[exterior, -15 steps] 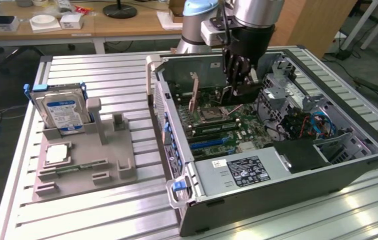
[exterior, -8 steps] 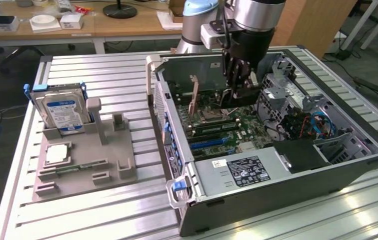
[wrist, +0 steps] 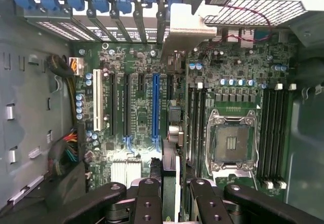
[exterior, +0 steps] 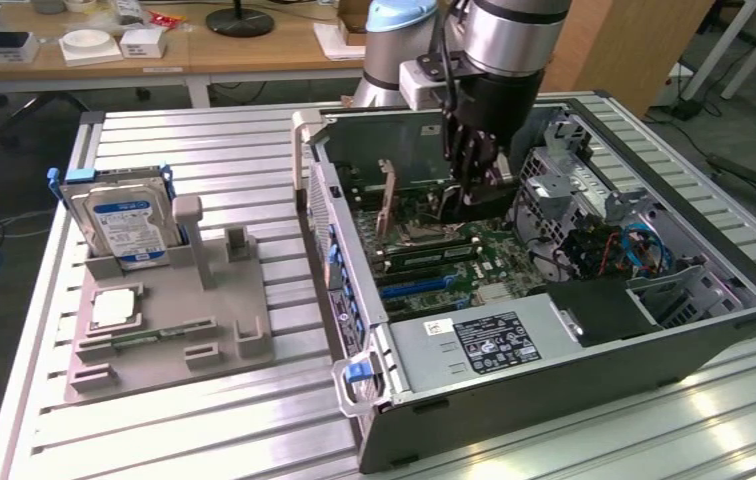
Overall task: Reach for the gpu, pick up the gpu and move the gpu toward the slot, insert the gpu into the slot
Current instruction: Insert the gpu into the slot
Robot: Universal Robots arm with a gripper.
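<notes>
Now jaws narrow, clamped on gpu [wrist: 170,171], card edge-on above motherboard [wrist: 136,120] inside case [exterior: 552,400].

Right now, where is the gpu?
The gpu is held edge-on in the gripper inside the computer case, over the motherboard right beside the blue slot.

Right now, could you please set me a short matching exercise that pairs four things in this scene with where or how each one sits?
Things:
1. gpu
2. hard drive
3. memory stick
4. blue slot

States:
A. standing upright in the grey holder
B. empty, on the motherboard
C. gripped by the gripper, inside the computer case
D. lying flat on the grey holder

Pairs: 1-C, 2-A, 3-D, 4-B.
</notes>
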